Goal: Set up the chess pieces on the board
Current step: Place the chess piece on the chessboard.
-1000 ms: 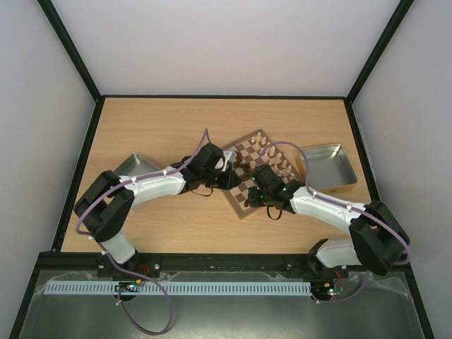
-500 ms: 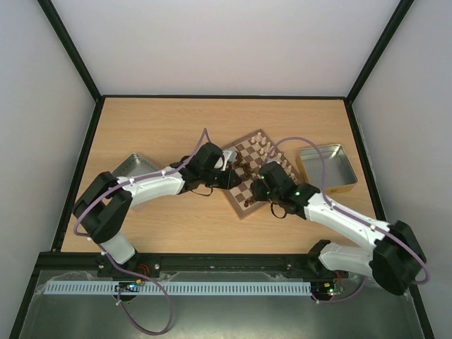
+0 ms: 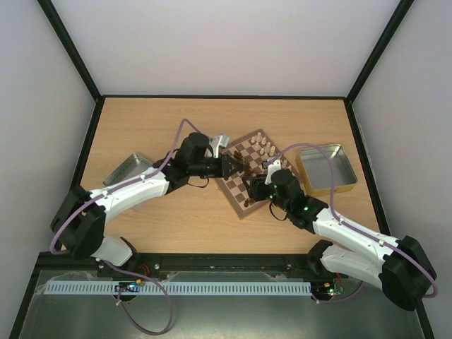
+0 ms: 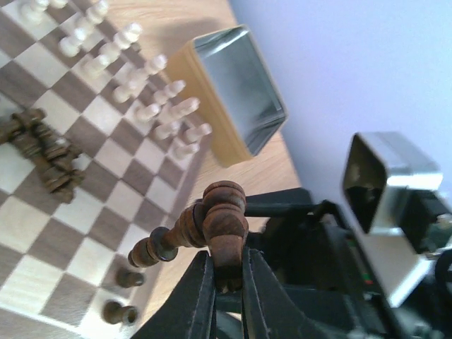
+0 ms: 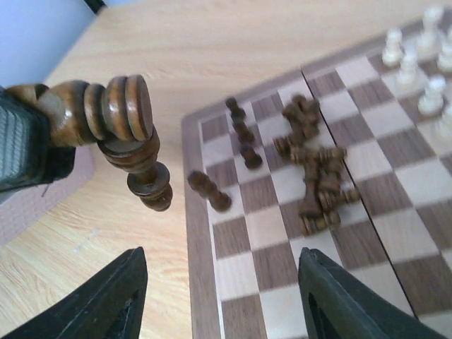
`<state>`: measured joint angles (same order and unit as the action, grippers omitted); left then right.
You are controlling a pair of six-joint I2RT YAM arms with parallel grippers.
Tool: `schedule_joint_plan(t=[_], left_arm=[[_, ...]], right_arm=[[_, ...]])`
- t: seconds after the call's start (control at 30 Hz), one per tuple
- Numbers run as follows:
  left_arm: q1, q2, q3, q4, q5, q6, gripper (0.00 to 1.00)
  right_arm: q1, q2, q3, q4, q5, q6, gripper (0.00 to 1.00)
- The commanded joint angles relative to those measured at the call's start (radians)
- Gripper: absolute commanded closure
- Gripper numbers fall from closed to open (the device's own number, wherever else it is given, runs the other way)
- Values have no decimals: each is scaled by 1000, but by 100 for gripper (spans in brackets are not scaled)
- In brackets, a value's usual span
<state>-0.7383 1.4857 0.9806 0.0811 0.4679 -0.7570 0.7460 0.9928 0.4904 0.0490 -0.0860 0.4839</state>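
Observation:
The board (image 3: 244, 200) lies skewed at mid-table. Cream chess pieces (image 3: 265, 148) stand in rows along its far right side (image 4: 152, 102). A heap of dark pieces (image 5: 311, 169) lies on the middle squares, and a few dark ones (image 5: 244, 138) stand near the left rim. My left gripper (image 3: 233, 167) hovers over the board's left part, shut on a dark brown piece (image 4: 224, 212). A second dark piece (image 4: 159, 247) clings sideways to it. My right gripper (image 5: 222, 258) is open and holds nothing, just right of the held pieces (image 5: 120, 109).
A gold-rimmed tin (image 3: 326, 167) sits right of the board, open and shiny inside. A grey tin (image 3: 131, 168) lies at the left, under the left arm. Black frame posts and grey walls enclose the table.
My right gripper has opened wide and its arm still reaches in over the board. My left arm has stretched out, carrying its dark piece slightly right over the board.

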Motion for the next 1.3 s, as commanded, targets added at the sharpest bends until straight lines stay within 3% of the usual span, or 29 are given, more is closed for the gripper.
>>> schedule_joint_plan(t=[0.0, 0.57, 0.73, 0.83, 0.9, 1.03, 1.27], left_arm=[[21, -63, -5, 78, 66, -112, 97], [28, -129, -33, 158, 117, -199, 97], [37, -137, -43, 163, 125, -200, 97], [46, -145, -48, 162, 131, -196, 97], [48, -147, -51, 160, 139, -197, 97], [57, -154, -62, 153, 136, -190, 97], [78, -156, -57, 89, 116, -134, 97]], right_arm=[[4, -36, -41, 249, 12, -108, 41], [4, 28, -39, 465, -29, -189, 42], [4, 58, -36, 482, 2, -197, 59], [4, 63, -37, 501, 20, -192, 82], [4, 56, -35, 506, 27, -187, 88], [4, 42, -38, 497, 61, -181, 95], [4, 21, -67, 453, 94, -154, 97]])
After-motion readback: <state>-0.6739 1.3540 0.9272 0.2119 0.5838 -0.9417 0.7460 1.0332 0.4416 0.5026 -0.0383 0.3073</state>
